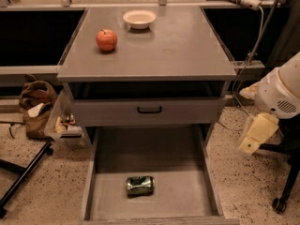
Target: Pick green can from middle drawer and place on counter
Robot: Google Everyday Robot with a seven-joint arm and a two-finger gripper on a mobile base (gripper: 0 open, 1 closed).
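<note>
gripper (255,134) right of middle drawer (187,191), state cannot tell | dented shiny green can (140,185) on flat grey floor

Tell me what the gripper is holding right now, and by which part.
Nothing is held. The gripper hangs out beside the middle drawer, well apart from the green can, which lies on its side inside it.

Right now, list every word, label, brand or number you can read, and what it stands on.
No text here can be read.
The green can, lying in the middle drawer: pale markings, illegible.
The gripper, to the right of the drawer: no label shows.
</note>
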